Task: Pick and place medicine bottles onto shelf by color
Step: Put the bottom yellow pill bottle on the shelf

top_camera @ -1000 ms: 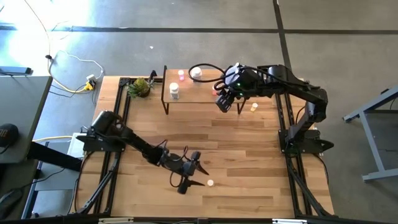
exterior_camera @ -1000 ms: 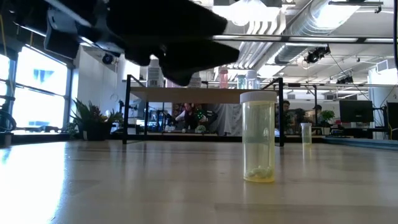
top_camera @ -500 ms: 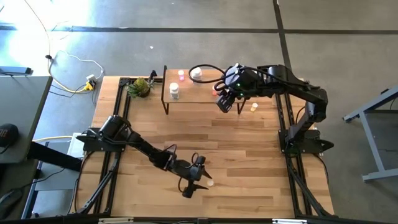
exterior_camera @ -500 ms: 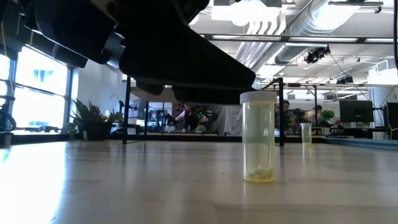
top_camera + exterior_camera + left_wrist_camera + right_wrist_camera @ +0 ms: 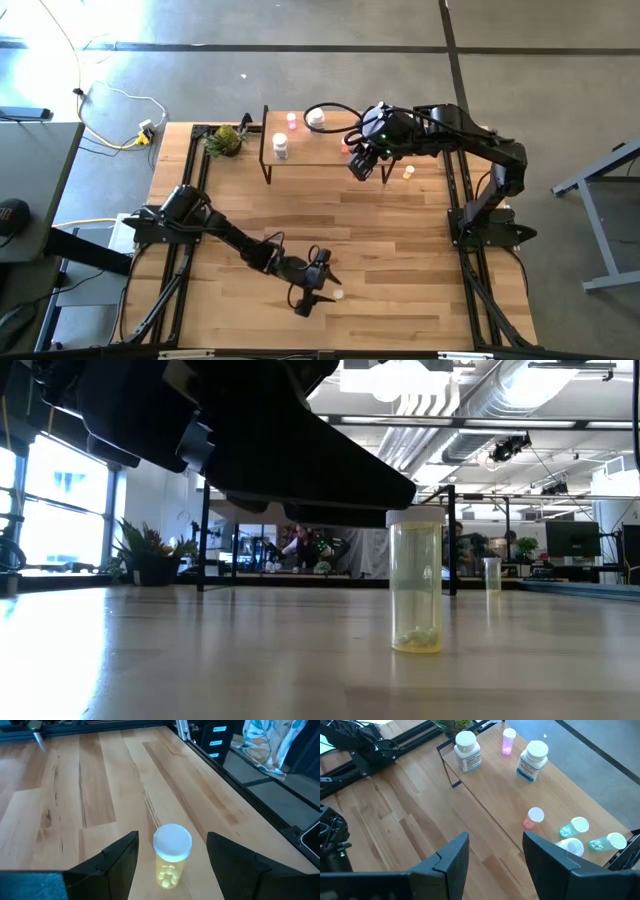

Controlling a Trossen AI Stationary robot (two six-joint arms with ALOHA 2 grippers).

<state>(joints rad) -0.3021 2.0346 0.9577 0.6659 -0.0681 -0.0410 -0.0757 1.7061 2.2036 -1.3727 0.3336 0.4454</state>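
Observation:
A yellow medicine bottle (image 5: 170, 862) with a white cap stands upright on the tabletop near the table's near edge (image 5: 338, 294), large in the low view (image 5: 416, 580). My left gripper (image 5: 172, 836) is open and low over the table (image 5: 325, 284). Its fingers stand on either side of the bottle without touching it. My right gripper (image 5: 496, 837) is open and hovers above the right part of the shelf (image 5: 300, 150). On the shelf (image 5: 485, 795) stand two white bottles (image 5: 467, 751) (image 5: 534, 760), a pink one (image 5: 508, 741) and an orange-pink one (image 5: 534, 817).
Several teal bottles (image 5: 575, 826) cluster at the shelf's right end. One small pale bottle (image 5: 408, 172) stands on the table to the right of the shelf. A leafy plant (image 5: 226, 140) sits at the far left corner. Black frame rails run along both table sides.
My left gripper has moved toward the table's right and near edges and dropped lower, bringing its open fingers around the yellow bottle; most of this happened in the first half second. The bottle has stayed where it was.

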